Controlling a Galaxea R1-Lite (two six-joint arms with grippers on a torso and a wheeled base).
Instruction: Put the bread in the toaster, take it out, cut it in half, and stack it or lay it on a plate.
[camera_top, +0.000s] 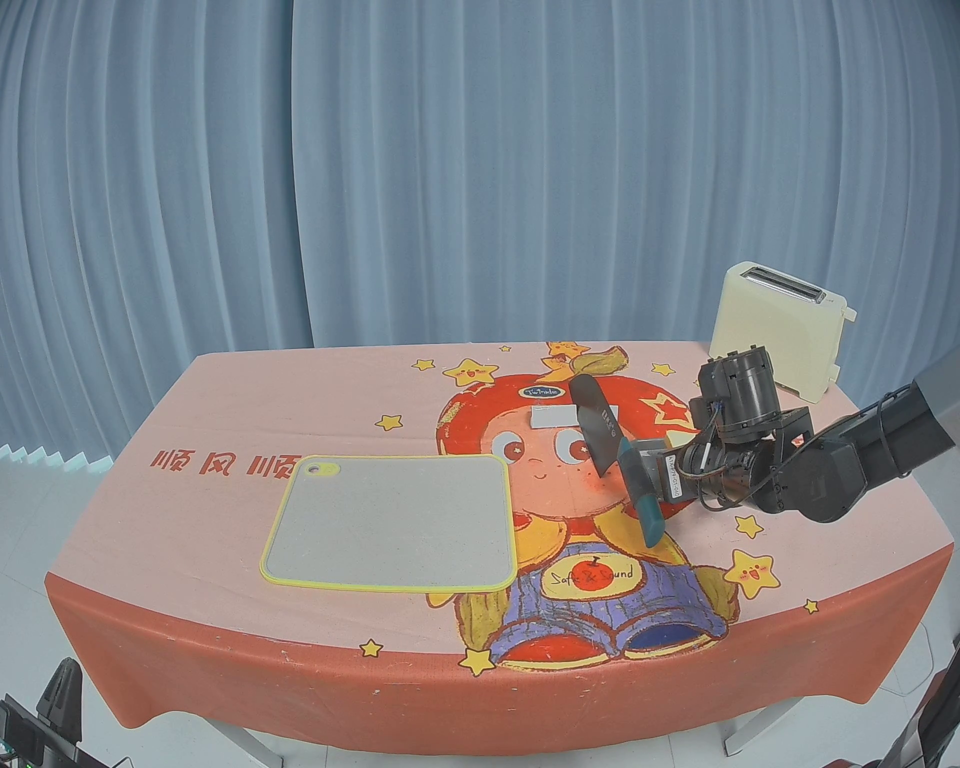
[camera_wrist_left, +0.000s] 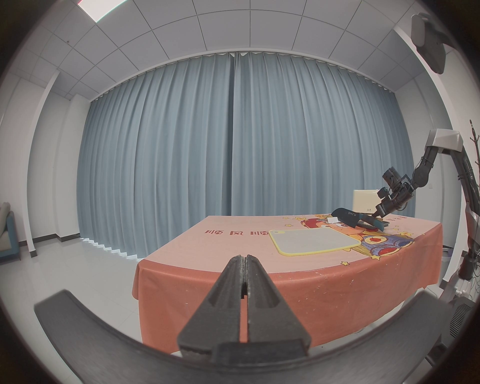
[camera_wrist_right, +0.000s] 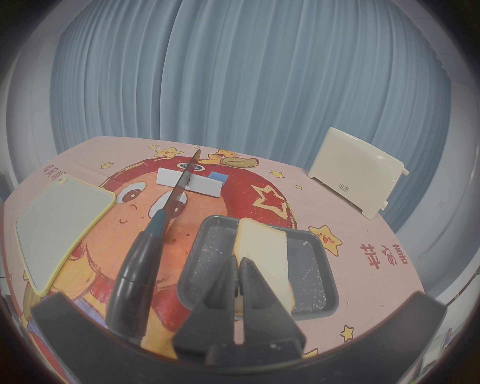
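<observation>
Right end effector: fingers together, tips at the near edge of the bread slice; contact impossible to tell. Bread slice lying across the middle of a dark tray, at about 3 o'clock on the tabletop.

Knife between tray and cutting board, just beside the tray. Handle toward 6 o'clock, blade toward 12 and crossing a small white block.

Cutting board flat at the knife's 9 o'clock, apart from it, near edge close to the tabletop's 6 o'clock edge. Wide cloth beyond it toward 10 and 12.

Toaster upright at the 2 o'clock corner, hard by the edge, slot up, cloth between it and the tray.

Left end effector: fingers together on nothing, off the tabletop, well outside its 8 o'clock corner.
</observation>
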